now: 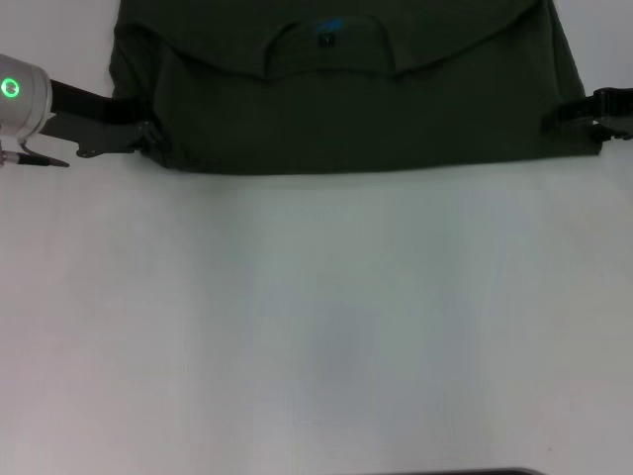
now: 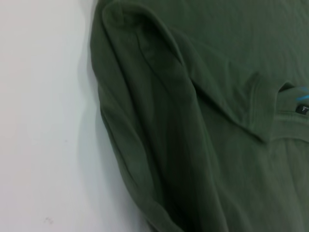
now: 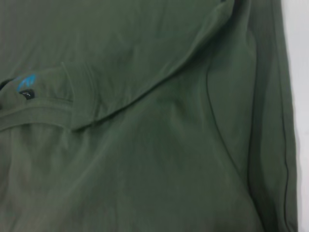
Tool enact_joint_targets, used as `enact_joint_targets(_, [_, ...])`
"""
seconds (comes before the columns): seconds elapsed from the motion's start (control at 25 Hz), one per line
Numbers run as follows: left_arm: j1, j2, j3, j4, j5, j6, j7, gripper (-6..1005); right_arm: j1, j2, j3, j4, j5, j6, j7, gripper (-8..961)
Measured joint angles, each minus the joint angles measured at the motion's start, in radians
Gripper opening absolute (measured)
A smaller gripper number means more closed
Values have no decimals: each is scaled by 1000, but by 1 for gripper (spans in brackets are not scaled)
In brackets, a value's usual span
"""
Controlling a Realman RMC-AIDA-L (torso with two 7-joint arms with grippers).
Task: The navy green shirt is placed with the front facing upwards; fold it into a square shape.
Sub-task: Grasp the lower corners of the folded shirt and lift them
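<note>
The navy green shirt [image 1: 336, 109] lies folded across the far side of the table, its near edge straight and its plain green side up. The collar with the blue neck label [image 1: 328, 25] shows near the top centre. My left gripper [image 1: 146, 139] sits low at the shirt's near left corner, touching the cloth. My right gripper [image 1: 579, 114] is at the shirt's right edge. The left wrist view shows the shirt [image 2: 203, 121] with folded layers and the label [image 2: 303, 94]. The right wrist view shows the shirt [image 3: 145, 135], its side seam and the label [image 3: 26, 83].
The white table [image 1: 316, 327] stretches bare from the shirt's near edge toward me. A dark strip [image 1: 465, 471] shows at the table's near edge. Part of the shirt runs out of the head view at the top.
</note>
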Motion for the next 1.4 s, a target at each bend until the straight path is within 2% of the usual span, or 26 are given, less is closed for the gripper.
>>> enact_joint_targets(0.44, [0,-2,1,-10,0,-2,0,41,12,7,-9,17,-10,19,0,915])
enact_joint_targets(0.76, [0,-4,-1,-11,0,-11,0,42,11,-3,-12,12,-15,18,3,915])
enact_joint_targets(1.4, [0,-7,-2,-12,0,-22,-2,42,20,12,-30,23,28,8,1,916])
